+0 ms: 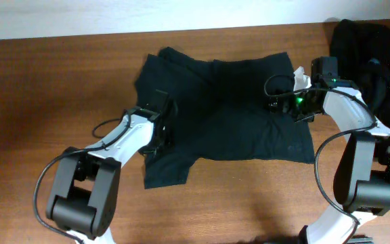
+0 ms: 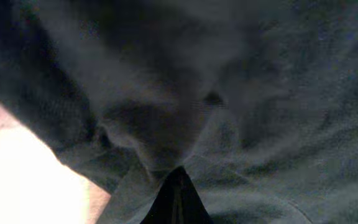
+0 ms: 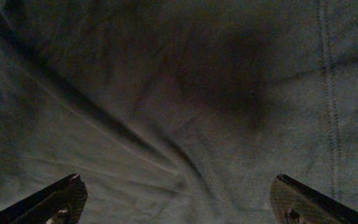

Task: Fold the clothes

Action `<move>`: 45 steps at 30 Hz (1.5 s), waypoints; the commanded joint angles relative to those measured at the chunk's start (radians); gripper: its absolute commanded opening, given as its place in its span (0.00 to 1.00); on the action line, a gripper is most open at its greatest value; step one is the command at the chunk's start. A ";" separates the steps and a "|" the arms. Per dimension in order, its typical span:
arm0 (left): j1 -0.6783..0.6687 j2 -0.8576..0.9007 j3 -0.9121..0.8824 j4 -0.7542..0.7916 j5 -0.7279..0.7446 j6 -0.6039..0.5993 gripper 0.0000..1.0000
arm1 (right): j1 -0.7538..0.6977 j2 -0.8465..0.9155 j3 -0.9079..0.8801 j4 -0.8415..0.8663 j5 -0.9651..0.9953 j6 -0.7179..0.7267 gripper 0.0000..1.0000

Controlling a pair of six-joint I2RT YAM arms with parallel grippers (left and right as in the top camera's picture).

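T-shirt pinched in left claw, beneath right claw

Close fabric blurs left wrist view as frame edges crop both tools

The left tool shows only as a dark wedge at its blurred view's bottom edge. The right tool has both fingers cut off below. Overhead, a dark heap runs off the right edge, and a mark on the T-shirt is too small to read.

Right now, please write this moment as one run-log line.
left gripper: shut on T-shirt | right gripper: open over T-shirt | second black garment: far right
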 commanded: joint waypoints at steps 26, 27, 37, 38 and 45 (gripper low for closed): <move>0.189 -0.313 -0.050 -0.114 0.108 0.076 0.50 | 0.002 -0.009 0.011 -0.059 -0.009 -0.007 0.99; 0.189 -0.369 -0.044 -0.112 0.104 0.080 0.60 | -0.003 -0.009 0.011 -0.066 -0.008 -0.008 0.99; 0.190 -0.623 -0.046 -0.230 0.043 0.082 0.99 | -0.114 -0.073 0.052 -0.280 0.016 -0.042 0.99; 0.190 -0.619 -0.055 -0.242 0.035 0.082 0.99 | -0.130 -0.095 0.052 -0.306 0.031 -0.042 0.99; 0.190 -0.574 -0.135 -0.222 0.045 0.081 0.99 | -0.137 -0.140 0.036 -0.473 0.193 -0.045 1.00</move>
